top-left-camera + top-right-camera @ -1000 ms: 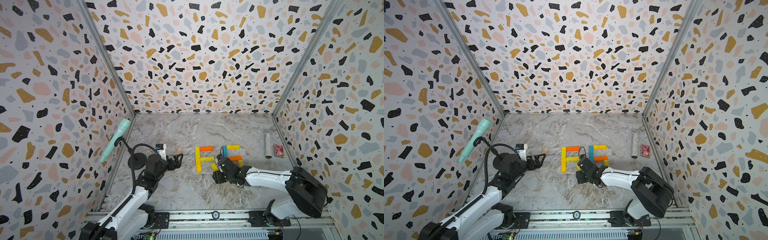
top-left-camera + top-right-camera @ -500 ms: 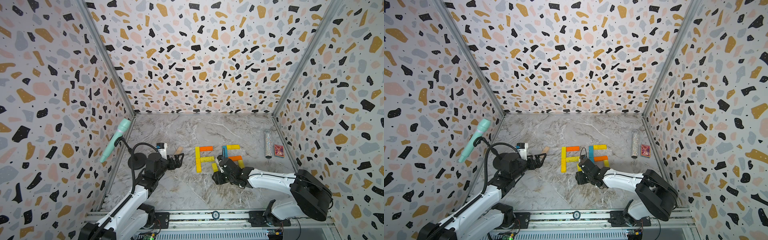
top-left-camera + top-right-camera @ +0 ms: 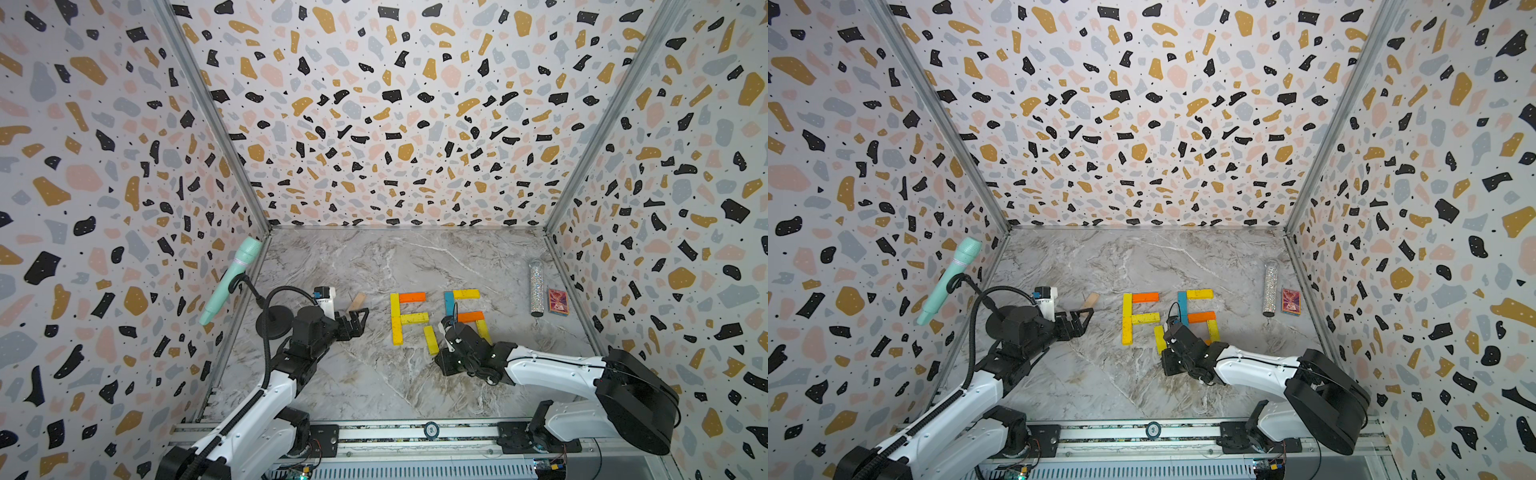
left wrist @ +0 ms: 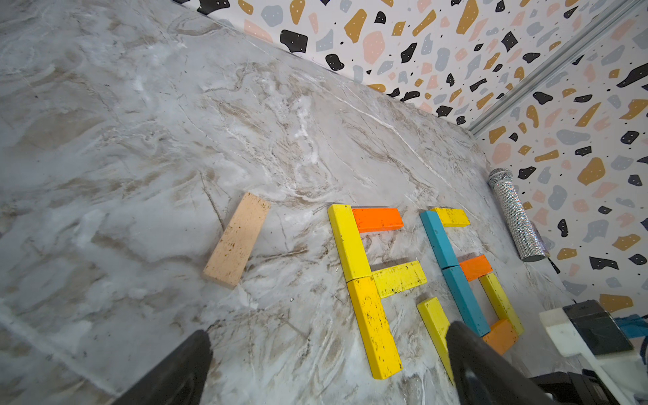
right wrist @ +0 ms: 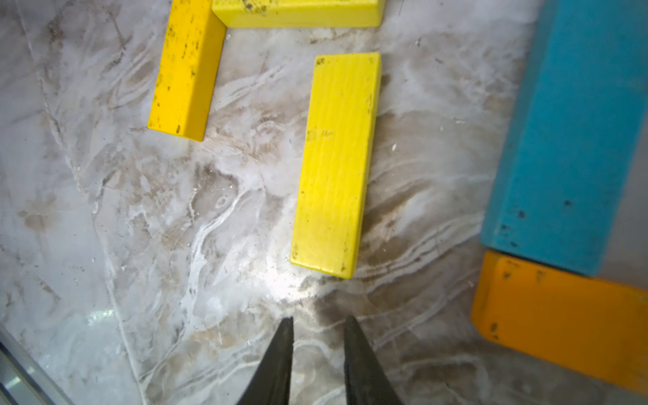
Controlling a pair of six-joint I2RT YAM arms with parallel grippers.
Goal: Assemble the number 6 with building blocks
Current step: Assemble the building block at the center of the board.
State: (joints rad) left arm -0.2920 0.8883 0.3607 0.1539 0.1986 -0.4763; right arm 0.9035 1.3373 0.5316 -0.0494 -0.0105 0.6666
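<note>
- Nearest the front rail, the right fingers (image 5: 277,361) are low over the counter (image 3: 374,386). They sit close together with a narrow gap between them and grip nothing. Their tips point at the near end of a loose yellow block (image 5: 336,164) and stop just short of it.
- The loose yellow block lies flat and slightly slanted between the two block figures, apart from both.
- Just beside it, toward the right arm, lies the six, its blocks flat and set edge to edge:
  - an orange bottom block (image 4: 501,336)
  - two teal blocks (image 4: 464,301) end to end as the long stroke
  - a yellow side block (image 4: 499,301)
  - an orange middle block (image 4: 475,268)
  - a yellow top block (image 4: 452,216)
- On the loose block's other side, four blocks form an F: two yellow stem blocks (image 4: 375,326), a yellow middle bar (image 4: 399,278) and an orange top bar (image 4: 377,219).
- Toward the left wall, the left fingers (image 4: 182,371) are spread wide and hold nothing. They point toward the F, clear of it.
- Just beyond them a beige block (image 3: 356,302) lies flat and alone, at a slant.
- Farther back by the right wall, a glittery tube (image 3: 536,286) lies with a red card box (image 3: 557,301) just beside it.
- At the left wall a teal microphone (image 3: 232,278) sits tilted on a black stand.
</note>
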